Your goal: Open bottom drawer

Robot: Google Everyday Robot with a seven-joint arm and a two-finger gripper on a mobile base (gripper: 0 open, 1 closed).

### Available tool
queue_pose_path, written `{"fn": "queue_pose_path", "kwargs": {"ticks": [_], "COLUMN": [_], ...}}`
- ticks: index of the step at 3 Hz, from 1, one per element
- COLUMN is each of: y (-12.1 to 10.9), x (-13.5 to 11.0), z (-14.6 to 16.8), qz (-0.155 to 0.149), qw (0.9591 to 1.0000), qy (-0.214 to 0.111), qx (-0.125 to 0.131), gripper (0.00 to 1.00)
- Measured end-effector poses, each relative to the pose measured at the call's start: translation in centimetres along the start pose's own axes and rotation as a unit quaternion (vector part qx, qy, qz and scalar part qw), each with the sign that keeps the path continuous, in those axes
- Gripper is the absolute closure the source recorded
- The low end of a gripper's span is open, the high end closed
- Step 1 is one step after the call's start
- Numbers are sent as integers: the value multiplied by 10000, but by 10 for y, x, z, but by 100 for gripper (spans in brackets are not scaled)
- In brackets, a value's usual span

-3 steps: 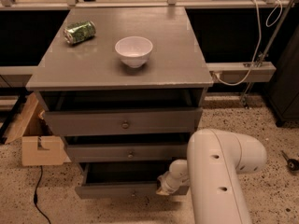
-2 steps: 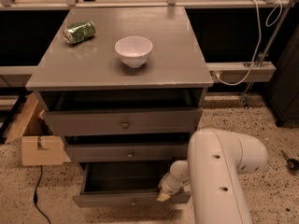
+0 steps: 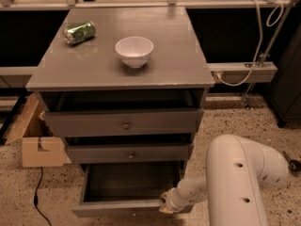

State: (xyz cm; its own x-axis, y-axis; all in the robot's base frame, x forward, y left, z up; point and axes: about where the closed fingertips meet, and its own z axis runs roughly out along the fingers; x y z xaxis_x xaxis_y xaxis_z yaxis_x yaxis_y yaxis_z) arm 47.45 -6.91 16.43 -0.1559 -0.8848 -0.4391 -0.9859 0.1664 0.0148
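The bottom drawer of the grey cabinet stands pulled out, its dark grey inside showing. Its front panel runs along the lower edge of the view and its knob is hidden. My gripper is at the right end of the drawer's front edge, at the tip of my white arm. The two drawers above, the top drawer and the middle drawer, are slightly ajar, each with a small round knob.
On the cabinet top sit a white bowl and a green can lying on its side. A cardboard box stands on the floor at the left. A cable runs across the speckled floor.
The bottom drawer has slid further out toward me, showing more of its inside. My gripper has moved forward with the drawer front.
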Motion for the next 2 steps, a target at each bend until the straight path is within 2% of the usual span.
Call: {"fn": "queue_pose_path", "kwargs": {"ticks": [1, 2], "y": [0, 20], "x": [-1, 8], "z": [-3, 0], "qz": [0, 103], "qw": [10000, 9996], "qy": [-1, -263], "qx": [0, -51], "gripper": [100, 100]}}
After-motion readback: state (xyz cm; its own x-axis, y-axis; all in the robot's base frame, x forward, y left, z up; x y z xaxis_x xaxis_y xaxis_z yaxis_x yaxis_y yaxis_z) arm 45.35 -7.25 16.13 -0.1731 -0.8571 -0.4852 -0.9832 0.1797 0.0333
